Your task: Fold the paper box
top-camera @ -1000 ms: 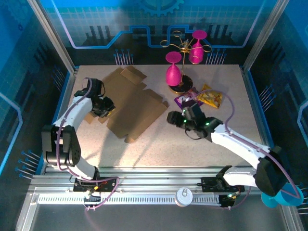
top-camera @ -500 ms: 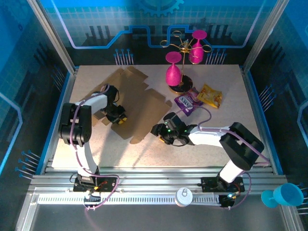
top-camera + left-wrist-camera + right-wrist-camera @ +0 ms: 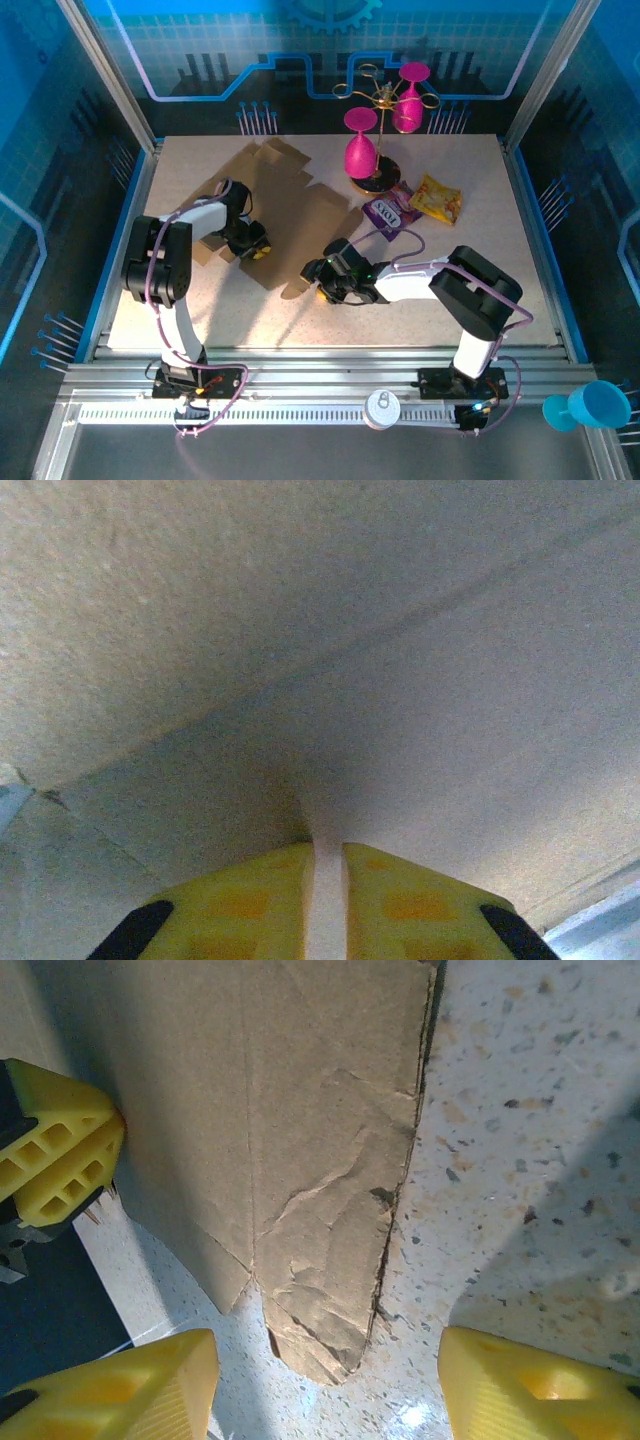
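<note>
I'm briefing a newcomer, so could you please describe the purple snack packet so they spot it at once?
Find the gold stand hung with two pink glasses at the far edge of the table. Two snack packets lie by its base; yours is the purple packet, left of the yellow one.

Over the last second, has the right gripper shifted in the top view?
Yes. The right gripper has slid left and toward the near edge, away from the purple packet.

I'm working in a robotics lab cell: a silver aluminium frame rail (image 3: 320, 390) at my base, blue circuit-patterned wall panels (image 3: 200, 30) all round, and a speckled beige tabletop (image 3: 420, 320).
</note>
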Action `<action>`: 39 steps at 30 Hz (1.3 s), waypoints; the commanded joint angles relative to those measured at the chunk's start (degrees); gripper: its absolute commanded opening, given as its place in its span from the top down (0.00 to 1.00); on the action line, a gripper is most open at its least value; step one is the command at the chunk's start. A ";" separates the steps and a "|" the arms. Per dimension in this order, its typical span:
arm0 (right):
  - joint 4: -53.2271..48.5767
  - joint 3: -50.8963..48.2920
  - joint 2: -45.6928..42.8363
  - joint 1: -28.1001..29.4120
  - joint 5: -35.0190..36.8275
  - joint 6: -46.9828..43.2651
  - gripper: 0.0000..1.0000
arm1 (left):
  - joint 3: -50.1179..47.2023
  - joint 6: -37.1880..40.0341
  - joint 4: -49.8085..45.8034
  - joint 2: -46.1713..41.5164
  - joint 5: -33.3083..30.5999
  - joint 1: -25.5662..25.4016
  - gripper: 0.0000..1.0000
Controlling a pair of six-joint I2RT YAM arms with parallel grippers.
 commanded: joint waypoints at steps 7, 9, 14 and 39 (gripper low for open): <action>3.85 1.68 2.06 1.23 1.39 3.37 0.41 | 4.44 -0.17 -6.58 -5.05 1.13 -0.22 0.74; 4.00 1.41 1.76 1.12 1.45 3.47 0.41 | 6.56 0.73 -8.77 -6.28 -0.55 0.63 0.68; 5.42 1.04 1.92 1.14 1.18 4.24 0.40 | 9.98 3.92 -12.70 -6.89 -3.99 6.15 0.62; 11.18 6.13 6.83 1.61 0.54 6.81 0.42 | 8.24 12.98 -9.31 6.57 -7.58 14.98 0.65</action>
